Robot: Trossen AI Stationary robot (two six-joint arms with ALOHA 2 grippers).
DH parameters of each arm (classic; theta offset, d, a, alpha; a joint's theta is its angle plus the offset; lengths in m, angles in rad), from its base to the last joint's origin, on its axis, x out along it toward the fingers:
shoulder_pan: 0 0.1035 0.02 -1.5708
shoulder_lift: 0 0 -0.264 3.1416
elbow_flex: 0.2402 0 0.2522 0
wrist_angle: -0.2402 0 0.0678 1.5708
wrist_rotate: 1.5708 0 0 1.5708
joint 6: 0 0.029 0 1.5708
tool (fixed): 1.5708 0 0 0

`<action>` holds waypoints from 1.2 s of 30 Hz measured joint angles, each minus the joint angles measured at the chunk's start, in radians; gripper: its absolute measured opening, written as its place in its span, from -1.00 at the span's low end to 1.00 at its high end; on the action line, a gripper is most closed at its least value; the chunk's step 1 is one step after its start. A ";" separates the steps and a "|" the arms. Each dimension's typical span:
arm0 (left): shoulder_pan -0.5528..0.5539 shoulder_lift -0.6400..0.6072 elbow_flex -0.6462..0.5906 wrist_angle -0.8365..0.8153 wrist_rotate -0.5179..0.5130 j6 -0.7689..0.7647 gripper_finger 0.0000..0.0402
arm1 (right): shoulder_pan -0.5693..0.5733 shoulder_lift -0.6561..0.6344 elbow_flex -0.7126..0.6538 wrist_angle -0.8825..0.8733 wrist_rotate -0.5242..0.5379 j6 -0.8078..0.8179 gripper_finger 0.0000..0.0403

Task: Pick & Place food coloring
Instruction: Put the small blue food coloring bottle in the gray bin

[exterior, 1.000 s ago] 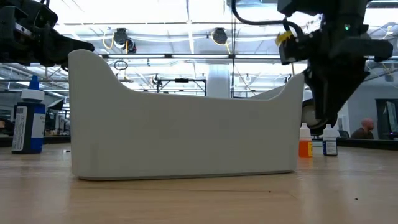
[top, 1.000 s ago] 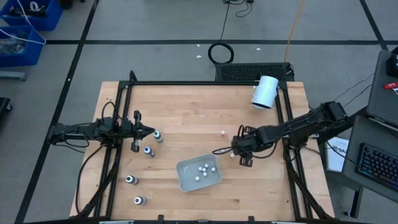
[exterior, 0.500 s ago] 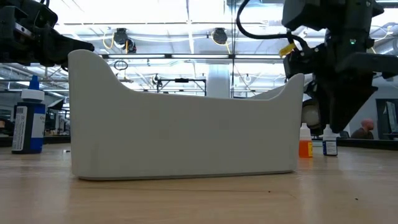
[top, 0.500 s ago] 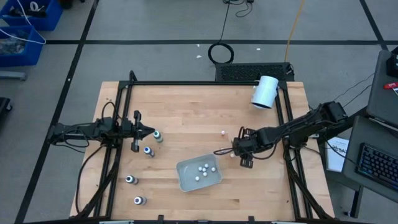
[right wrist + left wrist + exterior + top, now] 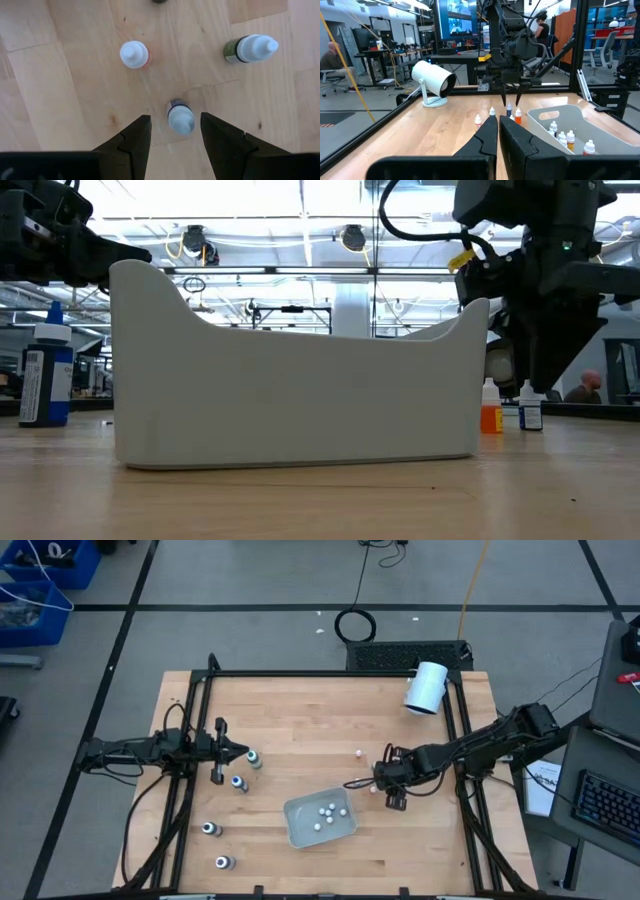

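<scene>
The right gripper [image 5: 171,131] is held pointing down at the table, just right of the grey tray [image 5: 296,823], with its jaws spread apart around nothing. A small white-capped bottle [image 5: 180,118] is seen standing directly beneath, between the two fingers but not yet gripped. An orange bottle [image 5: 134,54] and a dark-bodied bottle [image 5: 250,49] are placed near it on the wooden table [image 5: 300,720]. Several small bottles [image 5: 326,812] are already lying inside the tray. The left gripper [image 5: 245,752] is parked at the left side, jaws closed and empty, beside four dark bottles [image 5: 240,783]
</scene>
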 joint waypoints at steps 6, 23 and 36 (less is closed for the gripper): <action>0.000 0.000 0.000 0.000 0.000 0.000 -0.87 | 0.000 0.003 0.000 0.010 0.000 0.009 -0.21; 0.000 0.000 0.000 0.000 0.000 0.000 -0.87 | 0.000 0.005 -0.020 0.028 0.003 0.023 -0.41; 0.000 0.000 0.000 0.000 0.000 0.000 -0.87 | 0.000 0.003 -0.017 0.038 0.000 -0.019 -0.82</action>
